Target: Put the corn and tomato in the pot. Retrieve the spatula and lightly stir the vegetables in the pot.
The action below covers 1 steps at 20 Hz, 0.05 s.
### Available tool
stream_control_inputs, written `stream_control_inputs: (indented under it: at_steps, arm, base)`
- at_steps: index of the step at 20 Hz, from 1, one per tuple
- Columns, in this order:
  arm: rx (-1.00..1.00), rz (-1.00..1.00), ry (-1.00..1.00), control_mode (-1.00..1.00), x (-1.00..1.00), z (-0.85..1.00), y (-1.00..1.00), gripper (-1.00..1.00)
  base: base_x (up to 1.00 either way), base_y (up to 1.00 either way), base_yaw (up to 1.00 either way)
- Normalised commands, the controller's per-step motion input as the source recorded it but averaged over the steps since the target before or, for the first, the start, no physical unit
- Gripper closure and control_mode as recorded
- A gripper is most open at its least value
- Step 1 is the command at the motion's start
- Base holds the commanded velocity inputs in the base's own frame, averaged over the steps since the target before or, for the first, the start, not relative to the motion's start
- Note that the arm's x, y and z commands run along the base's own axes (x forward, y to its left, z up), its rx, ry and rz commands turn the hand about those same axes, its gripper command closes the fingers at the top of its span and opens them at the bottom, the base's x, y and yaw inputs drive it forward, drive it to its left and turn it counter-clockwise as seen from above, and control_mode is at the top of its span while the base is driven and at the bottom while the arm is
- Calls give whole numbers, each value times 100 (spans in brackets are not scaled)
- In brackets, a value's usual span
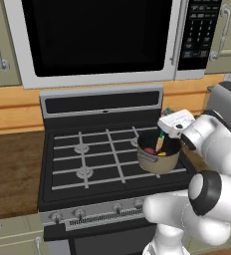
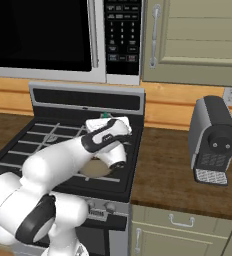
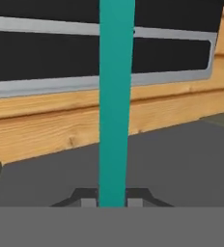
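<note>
The tan pot [image 1: 157,160] stands on the stove's right front burner; a patch of it also shows under my arm [image 2: 94,170]. Inside it lie the dark red tomato [image 1: 149,150] and a bit of yellow corn [image 1: 163,154]. My gripper [image 1: 163,130] hangs just over the pot's rim, shut on the spatula [image 1: 160,141], whose pale orange blade points down into the pot. In the hand view the teal spatula handle [image 3: 115,96] runs straight up from between the fingertips [image 3: 88,201] of the gripper [image 3: 112,201]. The handle's teal tip [image 2: 104,115] pokes out above the hand.
The black stove [image 1: 87,164] has free grates left of the pot. A microwave [image 1: 97,40] hangs above it. A grey coffee machine [image 2: 213,140] stands on the wooden counter [image 2: 163,175] to the right, well clear of my forearm.
</note>
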Motion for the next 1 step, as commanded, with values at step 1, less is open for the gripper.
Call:
stream_control_inputs:
  at_steps: [1]
  arm:
    - [0,-4,-3,-100,0,67,7,100]
  base:
    - [0,0,0]
